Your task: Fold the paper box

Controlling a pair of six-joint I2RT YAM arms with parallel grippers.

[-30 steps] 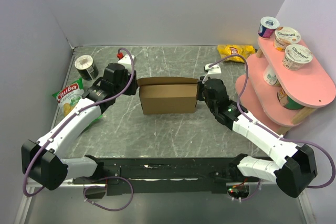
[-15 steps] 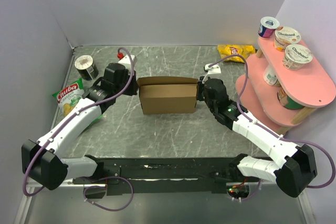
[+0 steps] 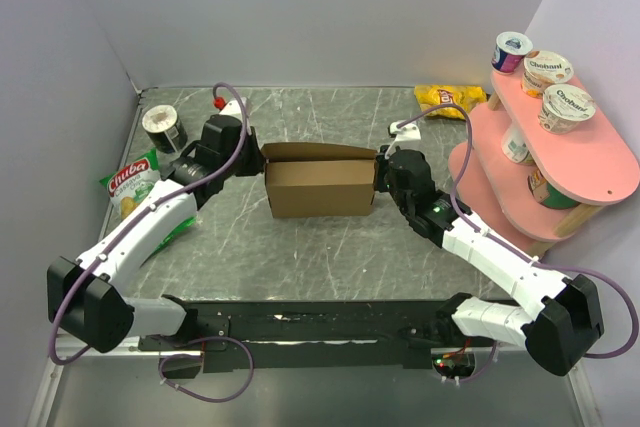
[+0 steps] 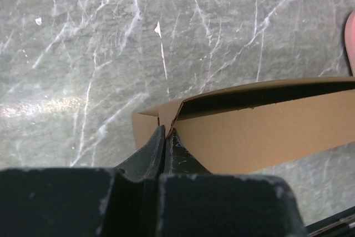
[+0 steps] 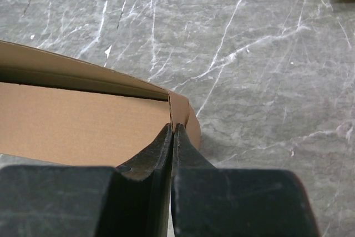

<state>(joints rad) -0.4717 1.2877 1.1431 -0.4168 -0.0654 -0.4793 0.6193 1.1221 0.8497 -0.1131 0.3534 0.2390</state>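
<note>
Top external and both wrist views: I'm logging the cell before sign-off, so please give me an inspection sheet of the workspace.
Surface: grey marbled table, scratched; no spills seen.
Job's things: paper box stands mid-table, formed into a rectangular body, top flap not shut.
Clutter: Chuba snack bag and dark can at left; yellow snack bag at the back; pink shelf with yogurt cups at right.
Grippers: left gripper pinches the box's left end, right gripper its right end.
Cables: purple cables loop off both arms, clear of the box.
Surroundings: plain walls; nothing else seen.
</note>
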